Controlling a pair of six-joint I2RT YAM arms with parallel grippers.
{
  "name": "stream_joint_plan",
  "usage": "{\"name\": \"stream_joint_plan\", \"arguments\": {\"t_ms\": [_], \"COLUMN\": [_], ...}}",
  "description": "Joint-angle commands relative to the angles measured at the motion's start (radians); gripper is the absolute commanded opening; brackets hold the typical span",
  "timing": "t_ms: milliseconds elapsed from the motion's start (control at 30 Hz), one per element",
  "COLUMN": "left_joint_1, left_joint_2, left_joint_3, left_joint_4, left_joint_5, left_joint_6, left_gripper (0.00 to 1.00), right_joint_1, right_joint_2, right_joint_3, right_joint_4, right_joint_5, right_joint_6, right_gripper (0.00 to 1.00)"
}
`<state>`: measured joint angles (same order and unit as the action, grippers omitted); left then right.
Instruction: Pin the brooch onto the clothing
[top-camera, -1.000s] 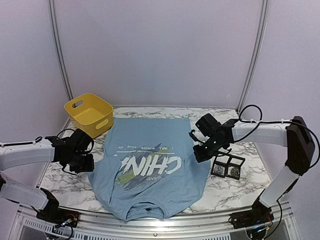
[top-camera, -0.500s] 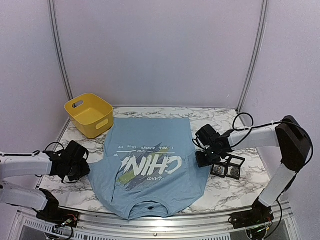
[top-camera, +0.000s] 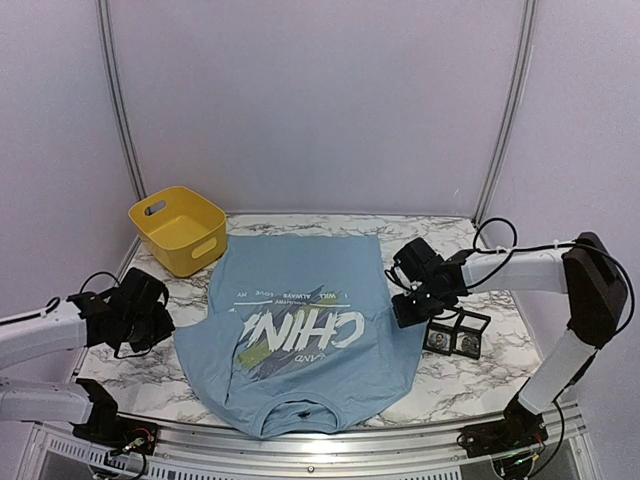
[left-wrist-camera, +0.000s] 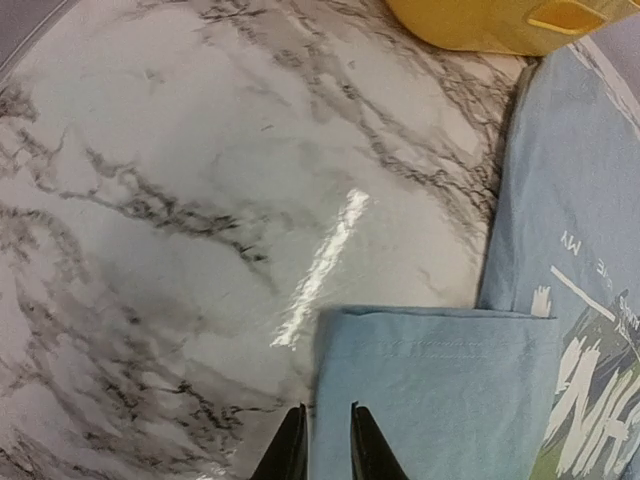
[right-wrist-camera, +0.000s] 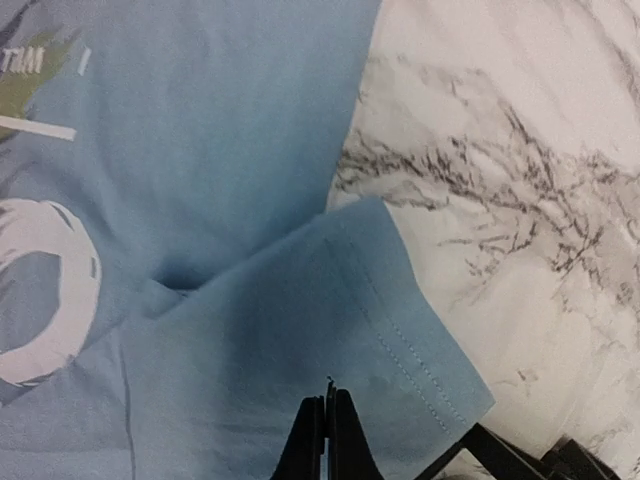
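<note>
The clothing (top-camera: 300, 345), a light blue T-shirt with white "CHINA" lettering, lies flat on the marble table, collar toward the near edge. Two round brooches (top-camera: 453, 340) sit in a black two-compartment box right of the shirt. My left gripper (left-wrist-camera: 327, 408) hovers at the edge of the left sleeve (left-wrist-camera: 430, 390), its jaws a narrow gap apart and holding nothing. In the top view this left gripper (top-camera: 160, 323) is just left of the shirt. My right gripper (right-wrist-camera: 328, 392) is shut, low over the right sleeve (right-wrist-camera: 400, 330). A thin dark sliver shows between its tips; I cannot tell what it is.
A yellow basket (top-camera: 178, 229) stands at the back left, its corner (left-wrist-camera: 480, 25) beyond the left sleeve. The black box's edge (right-wrist-camera: 500, 455) lies just right of the right gripper. Bare marble (left-wrist-camera: 200, 200) surrounds the shirt.
The left arm has drawn back leftward from the sleeve and its jaws have narrowed. The right gripper came down onto the right sleeve and stayed shut.
</note>
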<state>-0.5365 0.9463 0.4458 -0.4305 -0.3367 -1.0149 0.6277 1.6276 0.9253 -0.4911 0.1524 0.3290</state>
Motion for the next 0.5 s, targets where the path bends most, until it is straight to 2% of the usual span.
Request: {"name": "stream_joint_plan", "arguments": {"t_ms": [0, 100, 200, 367, 467], "left_joint_1": [-0.005, -0.004, -0.004, -0.005, -0.005], "left_joint_2": [0.244, 0.403, 0.506, 0.584, 0.572], "left_joint_3": [0.128, 0.176, 0.178, 0.121, 0.085], "left_joint_4": [0.116, 0.171, 0.190, 0.232, 0.186], "left_joint_5": [0.098, 0.159, 0.174, 0.175, 0.146], "left_joint_6": [0.242, 0.264, 0.202, 0.097, 0.047], "left_gripper": [0.16, 0.13, 0.13, 0.14, 0.14], "right_joint_1": [-0.011, -0.033, -0.074, -0.147, -0.173], "right_joint_2": [-0.019, 0.075, 0.216, 0.453, 0.597], "right_joint_3": [0.200, 0.328, 0.448, 0.649, 0.774], "right_joint_4": [-0.026, -0.010, 0.028, 0.123, 0.109], "right_joint_5": [-0.023, -0.050, -0.096, -0.223, -0.206], "right_joint_6": [-0.097, -0.151, -0.190, -0.196, -0.198], "right_gripper": [0.00, 0.00, 0.00, 0.00, 0.00]}}
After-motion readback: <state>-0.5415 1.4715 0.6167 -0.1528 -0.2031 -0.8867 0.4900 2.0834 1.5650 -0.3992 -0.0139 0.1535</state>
